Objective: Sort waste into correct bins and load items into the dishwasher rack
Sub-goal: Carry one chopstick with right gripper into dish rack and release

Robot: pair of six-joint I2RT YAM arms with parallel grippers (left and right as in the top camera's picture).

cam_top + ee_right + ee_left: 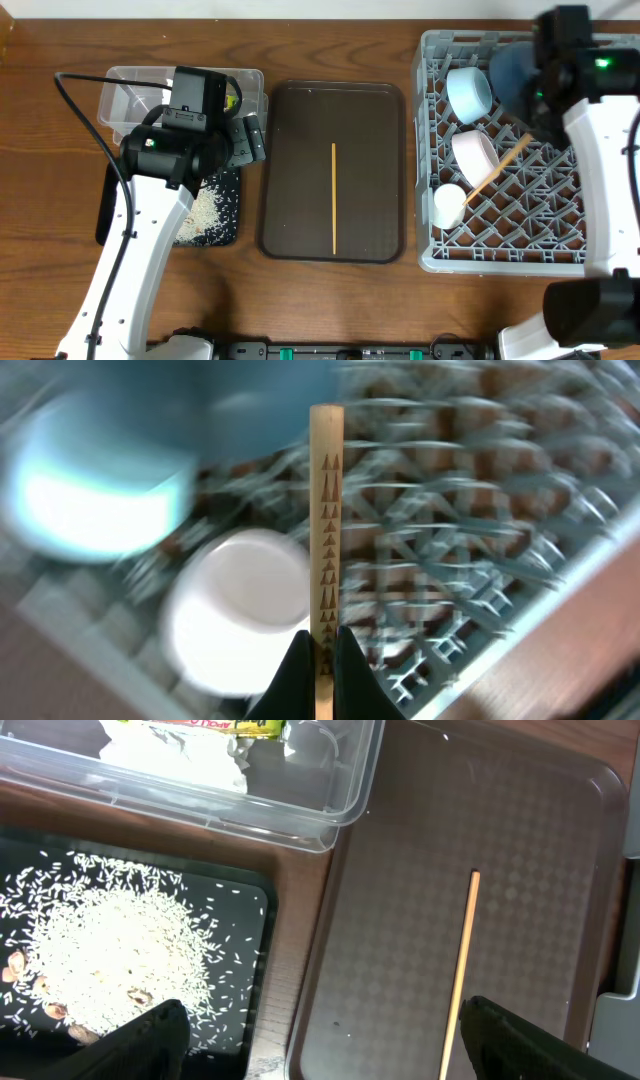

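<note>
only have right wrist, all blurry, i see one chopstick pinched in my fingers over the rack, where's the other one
Observer: The other chopstick lies alone on the brown tray, left of the dishwasher rack.
Operator: left gripper on it
Observer: No. The left gripper hangs open over the tray's left edge, holding nothing.
Operator: where in the rack am i
Observer: The held chopstick slants beside the white bowl, its free end toward the white cup.

a brown wooden table [40,250], evenly lit.
</note>
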